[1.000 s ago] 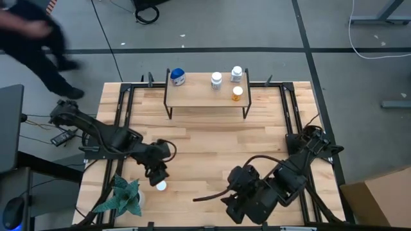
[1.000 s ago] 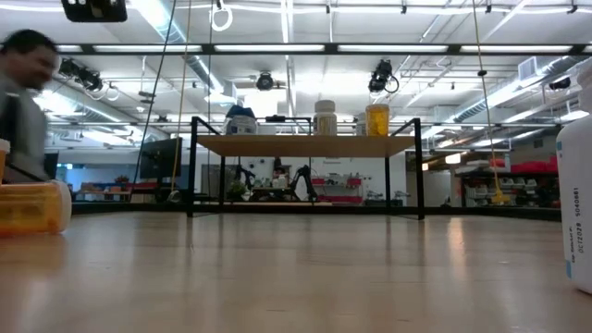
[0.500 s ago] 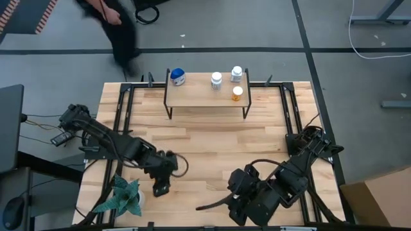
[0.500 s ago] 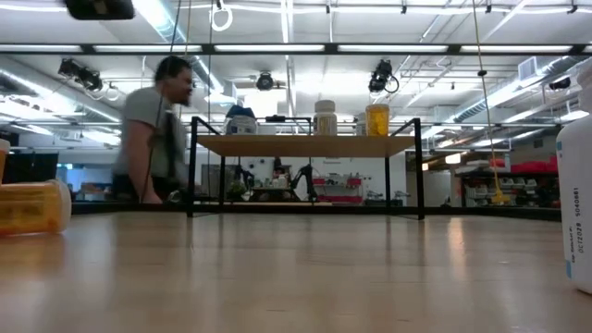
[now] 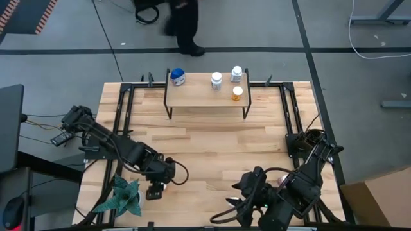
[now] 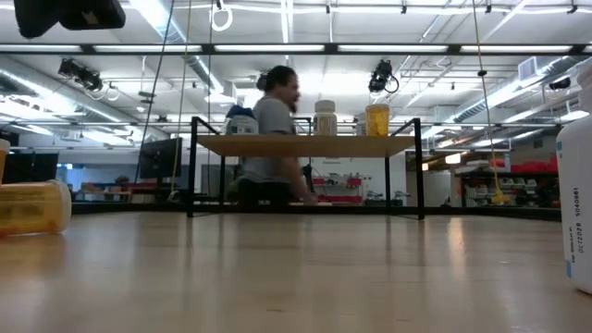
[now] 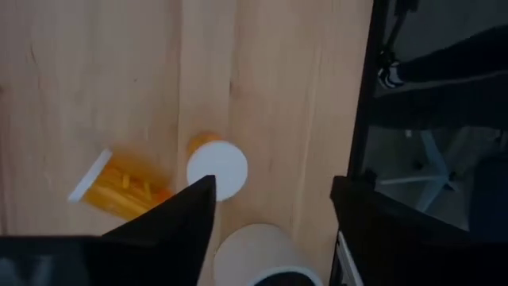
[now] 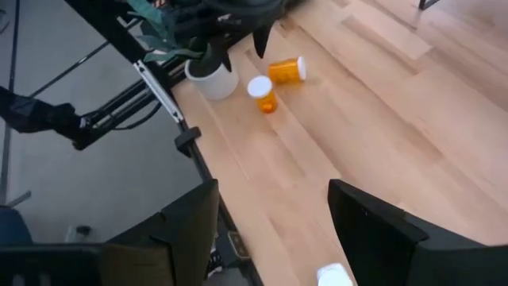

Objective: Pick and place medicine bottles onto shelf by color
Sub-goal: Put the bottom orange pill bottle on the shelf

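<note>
The left claw (image 5: 154,190) hangs low over the front left of the counter (image 5: 212,141), beside the green plant (image 5: 125,196), its fingers spread apart. Just ahead of it stands an upright orange bottle (image 7: 216,167) with a white cap, and a second orange bottle (image 7: 119,184) lies on its side close by. The right claw (image 5: 247,204) sits at the front right edge, fingers apart and empty, with a white bottle (image 6: 575,208) standing near it. On the shelf (image 5: 205,93) at the back stand a blue-lidded bottle (image 5: 178,76), two white ones (image 5: 216,79) and an orange one (image 5: 237,93). A person (image 6: 271,139) is behind the counter.
</note>
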Robot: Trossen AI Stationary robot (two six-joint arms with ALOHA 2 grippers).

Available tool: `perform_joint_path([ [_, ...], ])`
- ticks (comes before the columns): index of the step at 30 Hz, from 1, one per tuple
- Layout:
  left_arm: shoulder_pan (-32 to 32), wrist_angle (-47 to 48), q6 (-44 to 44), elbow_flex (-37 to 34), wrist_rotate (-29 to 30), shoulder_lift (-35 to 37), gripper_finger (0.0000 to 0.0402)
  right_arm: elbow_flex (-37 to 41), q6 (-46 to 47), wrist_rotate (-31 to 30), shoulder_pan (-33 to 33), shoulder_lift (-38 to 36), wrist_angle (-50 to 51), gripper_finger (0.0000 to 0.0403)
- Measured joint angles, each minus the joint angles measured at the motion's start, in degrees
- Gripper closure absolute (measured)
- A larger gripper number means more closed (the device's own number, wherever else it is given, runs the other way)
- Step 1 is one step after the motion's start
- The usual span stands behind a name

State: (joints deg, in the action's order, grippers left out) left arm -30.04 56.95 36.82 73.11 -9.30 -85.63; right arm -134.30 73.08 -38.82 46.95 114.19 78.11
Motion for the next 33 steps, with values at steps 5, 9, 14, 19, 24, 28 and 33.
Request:
perform_joint_path([
  [5, -0.1, -1.1, 0.0, -0.1, 0.6, -1.4, 0.0088, 0.0, -0.4, -1.5, 0.1, 0.0, 0.2, 0.0157],
  [9, -1.4, -1.9, -0.1, -0.1, 2.0, -4.1, 0.0059, 0.0, -1.4, -1.9, 0.1, 0.0, 0.2, 0.0157],
  [14, -2.3, -1.7, -3.0, -0.1, 3.5, -7.2, 0.0041, 0.0, -2.2, -4.1, 0.0, 0.0, 0.3, 0.0157],
  [19, -2.3, -0.4, -3.0, -0.1, 3.5, -8.7, 0.0035, 0.0, -2.1, -4.7, -0.5, 0.0, 0.2, 0.0157],
  [24, -2.3, 2.9, -1.5, -0.1, 3.1, -10.9, 0.0036, 0.0, -1.2, -4.7, -0.6, 0.0, 0.1, 0.0157],
  [28, -2.3, 2.6, -1.1, -0.1, 2.2, -12.6, 0.0035, 0.0, -1.3, -4.7, -0.7, 0.0, 0.0, 0.0157],
  [33, -2.3, 1.7, -1.4, -0.1, 2.2, -13.6, 0.0037, 0.0, -1.5, -4.7, -0.7, 0.0, 0.0, 0.0157],
])
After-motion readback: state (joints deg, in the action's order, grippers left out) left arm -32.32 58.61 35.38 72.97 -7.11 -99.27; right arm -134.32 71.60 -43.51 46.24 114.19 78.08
